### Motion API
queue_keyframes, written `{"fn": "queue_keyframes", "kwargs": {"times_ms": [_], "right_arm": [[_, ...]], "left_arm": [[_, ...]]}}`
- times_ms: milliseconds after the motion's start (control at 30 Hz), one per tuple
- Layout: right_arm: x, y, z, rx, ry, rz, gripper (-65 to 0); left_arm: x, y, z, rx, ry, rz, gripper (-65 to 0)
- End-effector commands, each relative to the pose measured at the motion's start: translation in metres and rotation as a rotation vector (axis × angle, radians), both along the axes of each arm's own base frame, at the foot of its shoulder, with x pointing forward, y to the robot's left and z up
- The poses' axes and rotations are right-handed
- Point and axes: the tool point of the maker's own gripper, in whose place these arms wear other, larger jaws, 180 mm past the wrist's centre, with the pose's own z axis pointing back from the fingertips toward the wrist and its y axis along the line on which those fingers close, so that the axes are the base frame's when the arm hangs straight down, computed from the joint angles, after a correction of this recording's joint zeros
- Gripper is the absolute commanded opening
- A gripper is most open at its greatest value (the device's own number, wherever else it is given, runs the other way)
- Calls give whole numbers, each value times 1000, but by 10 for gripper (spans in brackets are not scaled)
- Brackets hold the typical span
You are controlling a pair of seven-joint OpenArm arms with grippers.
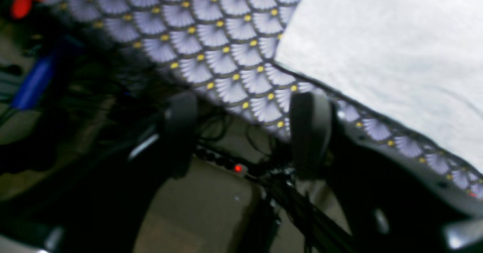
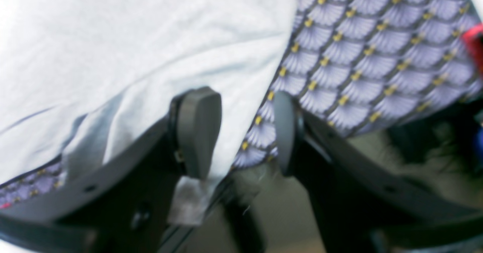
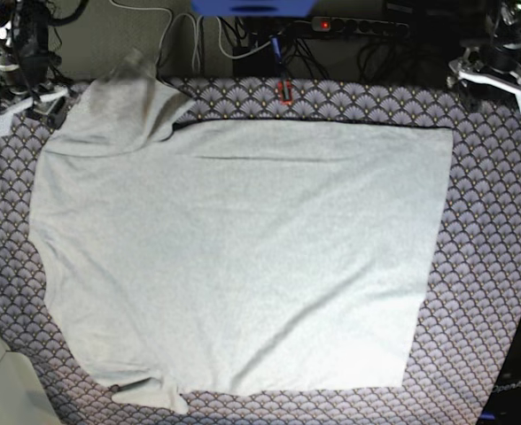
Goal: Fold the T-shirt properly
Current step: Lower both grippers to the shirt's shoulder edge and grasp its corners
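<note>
My two arms are moving at the far corners of the table, the T-shirt (image 3: 243,257) spread flat and plain side up across the purple tablecloth (image 3: 486,266) between them, no fold yet made. My left gripper (image 1: 243,132) has its jaws wide apart and empty, hanging past the table's edge with the shirt's straight hem near its right pad. My right gripper (image 2: 241,132) is likewise open and holds nothing, though its left pad (image 2: 198,132) overlaps the sleeve cloth (image 2: 151,75) in the wrist view; whether it touches I cannot tell. To begin well, I judge I should take the shirt at two matching points along one side, pinch only the cloth and not the tablecloth beneath, and carry both hands across together so the crease runs straight. The sleeve at the far corner near my right arm lies rumpled and drapes toward the table's edge, and the near sleeve is curled under; both want smoothing first. Bare tablecloth lies on the hem side and along the near edge; cables (image 3: 243,35) crowd the floor behind.
</note>
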Motion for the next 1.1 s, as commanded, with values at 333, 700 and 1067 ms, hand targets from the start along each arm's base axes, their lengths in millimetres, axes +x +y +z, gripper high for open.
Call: {"fn": "queue_keyframes", "kwargs": {"times_ms": [333,700,1067], "right_arm": [[5,6,-38,188,61,97,-358],[1,-10,-57,205,110,64,-360],[-13,46,-79,290,184,171,-467]], "left_arm": [[35,12,18,-16,-45,13,-260],[36,20,-7,-71,-15,61,-260],[33,25,-59,-187,65,137,-260]]}}
